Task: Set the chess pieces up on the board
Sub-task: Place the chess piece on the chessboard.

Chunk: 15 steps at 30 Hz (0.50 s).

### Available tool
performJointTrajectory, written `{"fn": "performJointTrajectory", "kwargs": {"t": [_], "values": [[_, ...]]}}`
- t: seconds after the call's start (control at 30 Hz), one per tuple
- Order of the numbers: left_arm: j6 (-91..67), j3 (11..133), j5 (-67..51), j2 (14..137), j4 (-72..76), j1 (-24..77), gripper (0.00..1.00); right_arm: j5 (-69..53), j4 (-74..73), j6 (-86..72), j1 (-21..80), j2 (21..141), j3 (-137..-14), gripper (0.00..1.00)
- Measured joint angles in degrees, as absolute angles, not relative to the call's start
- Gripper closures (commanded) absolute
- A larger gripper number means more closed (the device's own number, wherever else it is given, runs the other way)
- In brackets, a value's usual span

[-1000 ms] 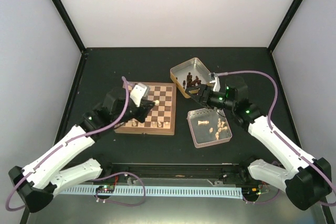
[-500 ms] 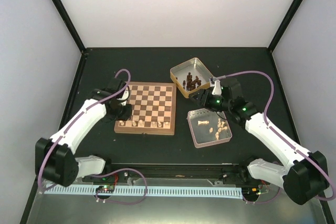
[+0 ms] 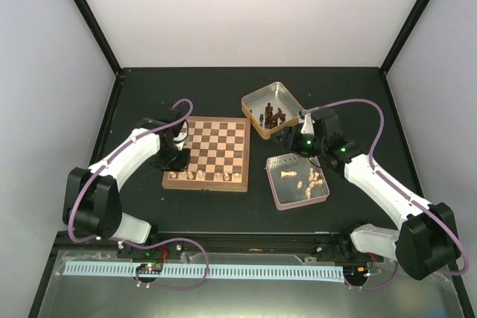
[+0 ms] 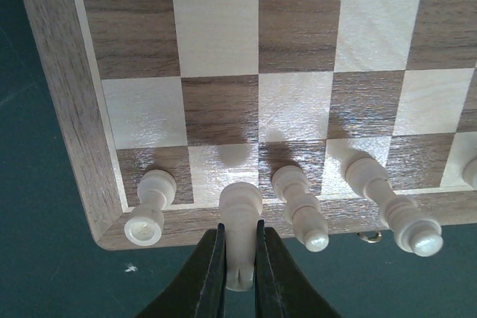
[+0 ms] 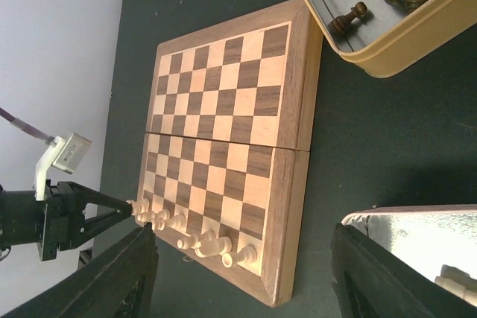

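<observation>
One board (image 3: 216, 143), seen from above, has the right gripper (image 3: 285, 139) just off its right edge, jaws apart. Both wrist views show the left gripper (image 4: 238, 240) clamped on a pale chess piece (image 4: 242, 202) at the board's near edge.

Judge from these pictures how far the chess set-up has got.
Done: a few pale pieces stand on the near row of the board. In hand: the left gripper pinches another there. Left: more lie in the silver tin, and the right gripper is open.
</observation>
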<state>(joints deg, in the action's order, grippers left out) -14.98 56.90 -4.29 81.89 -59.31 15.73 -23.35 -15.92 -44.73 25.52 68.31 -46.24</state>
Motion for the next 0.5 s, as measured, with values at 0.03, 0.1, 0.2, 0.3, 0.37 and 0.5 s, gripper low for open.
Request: {"fn": "performJointTrajectory", "kwargs": {"t": [0.03,0.1,0.2,0.3,0.37,0.5], "values": [[-15.0,56.9,-4.3,82.3,-59.4,15.7,0.96,-23.5,-15.9,-44.6,25.4,68.3,-46.2,0.36],[-15.0,56.9,-4.3,83.1,-59.7,15.7,0.96,-23.8,-15.9,-44.2,25.1,68.3,-46.2,0.36],[-15.0,56.9,-4.3,83.9,-59.8,15.7,0.94,-24.2,-15.9,-43.7,24.9,68.5,-46.2,0.36],[-15.0,57.0,-4.3,84.8,-60.0,15.7,0.94,-24.5,-15.9,-43.5,24.9,68.6,-46.2,0.36],[-15.0,57.0,-4.3,85.2,-60.0,15.7,0.94,-24.5,-15.9,-43.4,24.9,68.6,-46.2,0.36],[-15.0,57.0,-4.2,85.8,-60.1,15.7,0.94,-24.6,-15.9,-43.3,24.8,68.6,-46.2,0.36]]}}
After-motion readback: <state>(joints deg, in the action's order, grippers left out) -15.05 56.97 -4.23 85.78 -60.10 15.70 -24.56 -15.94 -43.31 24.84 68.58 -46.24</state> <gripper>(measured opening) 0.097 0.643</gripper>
